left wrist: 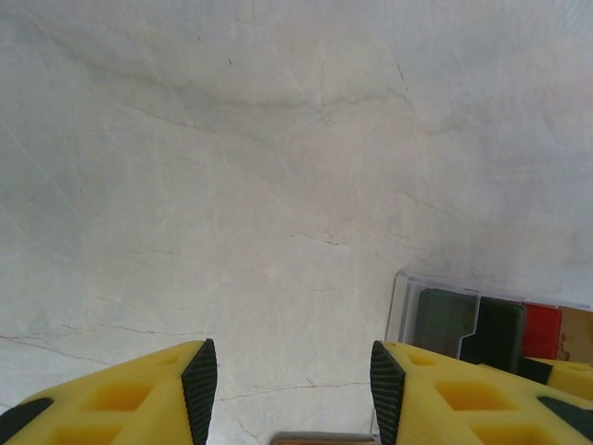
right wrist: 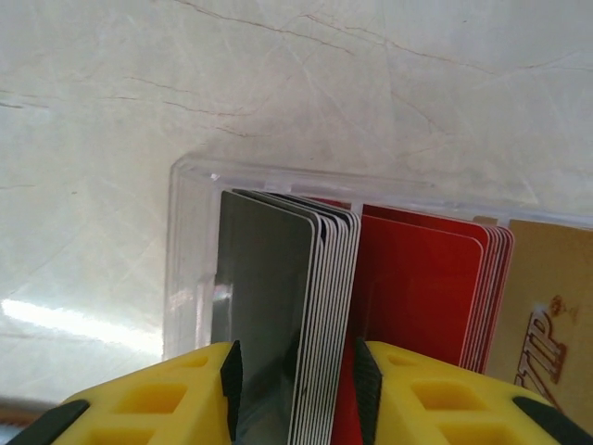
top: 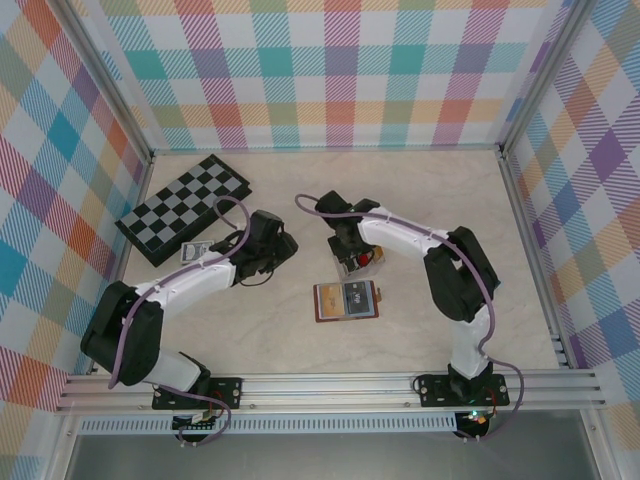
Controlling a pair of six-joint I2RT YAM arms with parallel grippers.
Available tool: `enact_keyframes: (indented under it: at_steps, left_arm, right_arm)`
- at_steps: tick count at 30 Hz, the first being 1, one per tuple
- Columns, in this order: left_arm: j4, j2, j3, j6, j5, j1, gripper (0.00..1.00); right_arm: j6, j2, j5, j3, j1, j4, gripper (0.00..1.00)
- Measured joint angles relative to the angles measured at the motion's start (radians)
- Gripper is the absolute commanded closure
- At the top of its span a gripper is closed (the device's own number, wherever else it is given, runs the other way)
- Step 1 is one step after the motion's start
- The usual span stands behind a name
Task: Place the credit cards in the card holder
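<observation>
The credit cards stand on edge in a clear plastic tray (right wrist: 185, 278): a grey stack (right wrist: 269, 287), a red stack (right wrist: 417, 287) and a tan card (right wrist: 547, 315). My right gripper (right wrist: 295, 371) is open, one finger on each side of the grey stack. From above, the right gripper (top: 350, 262) hangs over the tray. The reddish-brown card holder (top: 346, 300) lies flat on the table just nearer than the tray. My left gripper (left wrist: 294, 371) is open over bare table with nothing between its fingers, left of the tray (left wrist: 408, 306). From above, the left gripper (top: 283, 245) sits left of the right one.
A folded chessboard (top: 185, 205) lies at the back left, with a small patterned pack (top: 197, 251) just in front of it. Checked walls close the table on three sides. An aluminium rail (top: 330, 385) runs along the near edge.
</observation>
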Motion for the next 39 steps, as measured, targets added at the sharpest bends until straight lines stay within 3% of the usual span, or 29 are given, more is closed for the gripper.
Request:
enact_keyframes:
  at_steps: [13, 34, 39]
  left_arm:
    - [0.000, -0.006, -0.003, 0.000, -0.002, 0.000, 0.50]
    - [0.001, 0.004, -0.003, 0.000, 0.025, 0.000, 0.50]
    - [0.001, 0.004, -0.003, 0.000, 0.032, 0.000, 0.50]
  right_arm:
    - [-0.031, 0.016, 0.195, 0.000, 0.037, -0.009, 0.66]
    - [-0.034, -0.040, 0.214, 0.000, 0.037, -0.020, 0.90]
    - [-0.033, -0.044, 0.204, 0.000, 0.037, -0.023, 0.88]
